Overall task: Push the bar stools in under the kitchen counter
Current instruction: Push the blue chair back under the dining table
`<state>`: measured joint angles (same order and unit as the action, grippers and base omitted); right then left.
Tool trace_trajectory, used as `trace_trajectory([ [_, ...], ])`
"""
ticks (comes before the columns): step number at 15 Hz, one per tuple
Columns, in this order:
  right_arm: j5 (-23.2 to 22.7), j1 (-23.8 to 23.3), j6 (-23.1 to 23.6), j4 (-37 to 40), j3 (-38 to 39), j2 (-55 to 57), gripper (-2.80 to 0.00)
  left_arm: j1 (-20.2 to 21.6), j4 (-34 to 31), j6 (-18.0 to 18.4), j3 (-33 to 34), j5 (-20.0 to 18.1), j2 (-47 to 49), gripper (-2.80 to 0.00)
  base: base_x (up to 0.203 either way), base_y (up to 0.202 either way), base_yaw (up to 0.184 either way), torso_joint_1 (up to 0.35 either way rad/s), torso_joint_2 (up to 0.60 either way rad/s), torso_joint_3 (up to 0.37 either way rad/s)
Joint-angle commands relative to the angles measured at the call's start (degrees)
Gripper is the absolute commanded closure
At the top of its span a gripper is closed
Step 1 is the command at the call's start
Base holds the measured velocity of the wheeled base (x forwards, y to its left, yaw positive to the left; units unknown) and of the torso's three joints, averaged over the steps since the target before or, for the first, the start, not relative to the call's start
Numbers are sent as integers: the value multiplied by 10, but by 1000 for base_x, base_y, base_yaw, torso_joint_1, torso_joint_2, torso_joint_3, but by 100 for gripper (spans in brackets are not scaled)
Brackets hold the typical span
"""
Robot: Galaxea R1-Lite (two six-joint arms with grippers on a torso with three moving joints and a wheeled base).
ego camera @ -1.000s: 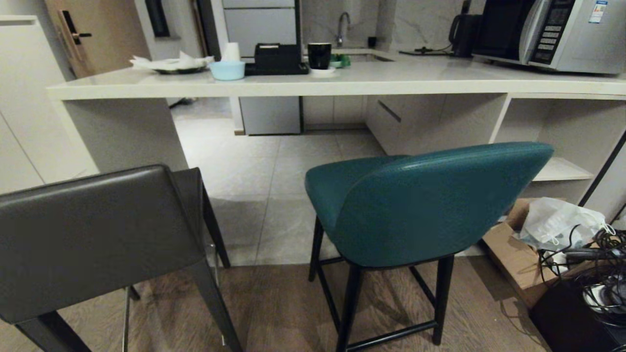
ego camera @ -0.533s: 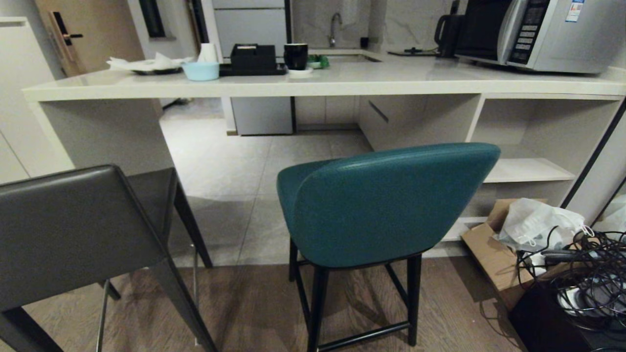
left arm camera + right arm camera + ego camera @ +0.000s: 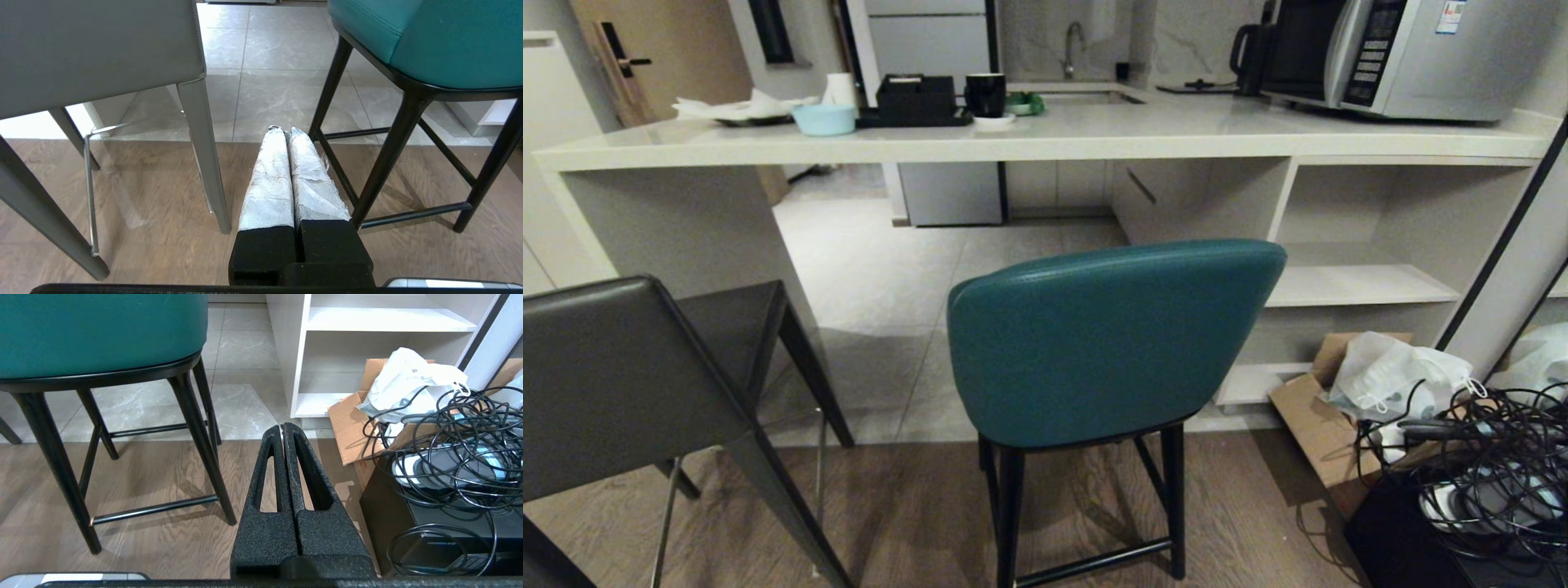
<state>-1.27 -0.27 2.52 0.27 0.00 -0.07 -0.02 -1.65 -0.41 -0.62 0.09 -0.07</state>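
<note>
The teal bar stool (image 3: 1107, 343) stands straight ahead, its curved back toward me, on the wood floor out from the kitchen counter (image 3: 1029, 147). The dark grey bar stool (image 3: 621, 384) stands at the left, also out from the counter. Neither arm shows in the head view. My left gripper (image 3: 284, 130) is shut and empty, low over the floor between the grey stool's leg (image 3: 204, 151) and the teal stool's black legs (image 3: 388, 151). My right gripper (image 3: 283, 427) is shut and empty, to the right of the teal stool's legs (image 3: 200, 433).
White open shelving (image 3: 1347, 286) fills the counter's right end. A cardboard box with a white bag (image 3: 1396, 376) and a tangle of black cables (image 3: 1486, 465) lie on the floor at the right. A microwave (image 3: 1413, 53), cups and a bowl (image 3: 823, 119) sit on the counter.
The whole head view has shifted: the stools and counter have slid left in the picture, so the camera has turned or moved right. The stools themselves have not moved.
</note>
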Motion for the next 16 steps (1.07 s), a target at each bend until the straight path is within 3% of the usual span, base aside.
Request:
trace_trajectory([
  [1,-1,0,0,0,0,1,0,0,0,0,0,0,1,0,0,0,0,0,0,0],
  [8,-5,0,4,3,-3,1,0,1,-2,8,-2,0,-1,0,0,0,0,0,0,0],
  [10,-12,0,20,11,-27,6,0,1,-3,15,-44,-7,19,0,0,0,0,0,0,0],
  [13,-35,-1,2,22,-105,78,0,1,43,-7,-122,-17,171,0,0,0,0,0,0,0],
  [16,-48,0,-26,-35,-163,218,0,-5,205,-15,-158,-22,371,0,0,0,0,0,0,0],
])
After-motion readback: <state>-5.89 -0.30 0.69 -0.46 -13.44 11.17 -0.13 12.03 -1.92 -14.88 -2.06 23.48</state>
